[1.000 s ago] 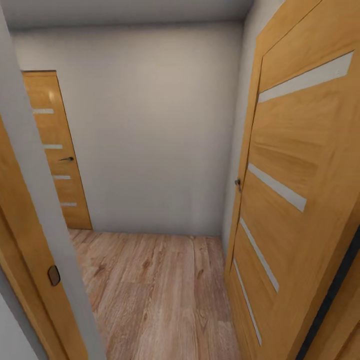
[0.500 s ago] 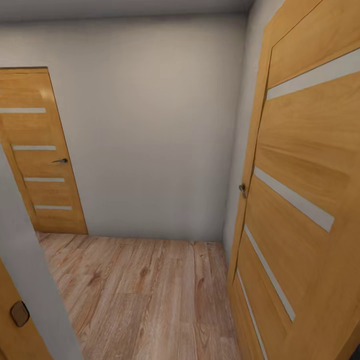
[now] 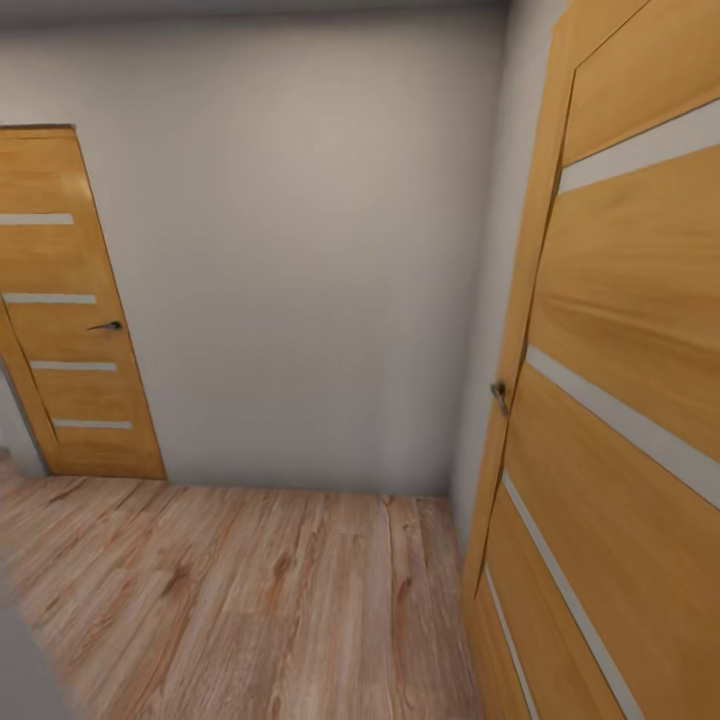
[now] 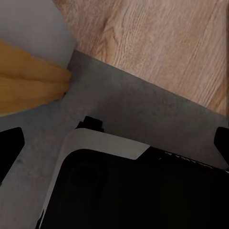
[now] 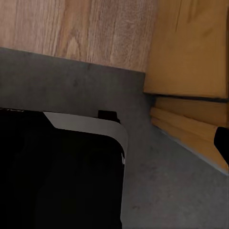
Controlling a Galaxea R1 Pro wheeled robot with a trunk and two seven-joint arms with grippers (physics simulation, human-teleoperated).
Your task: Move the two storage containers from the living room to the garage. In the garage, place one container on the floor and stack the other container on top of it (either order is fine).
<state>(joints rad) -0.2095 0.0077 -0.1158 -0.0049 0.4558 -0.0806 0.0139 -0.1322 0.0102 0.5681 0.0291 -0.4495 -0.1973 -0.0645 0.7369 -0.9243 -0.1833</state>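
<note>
two wooden doors show in the head view: one closed door (image 3: 70, 300) at the far left of a plain pale wall (image 3: 300, 250), with a dark lever handle and narrow pale strips across it, and an open door (image 3: 620, 400) close at the right, same honey wood and pale strips. light wood-plank flooring (image 3: 250, 600) runs between them.

the left wrist view shows the left gripper (image 4: 117, 143) with dark fingertips well apart at the picture's edges, holding nothing, above the robot's black, white-edged base (image 4: 124, 186); grey floor (image 4: 133, 105) meets wood planks there. the right wrist view shows one dark fingertip of the right gripper (image 5: 222, 143); how wide it stands i cannot tell. the orange-red containers cannot be placed from these views.
</note>
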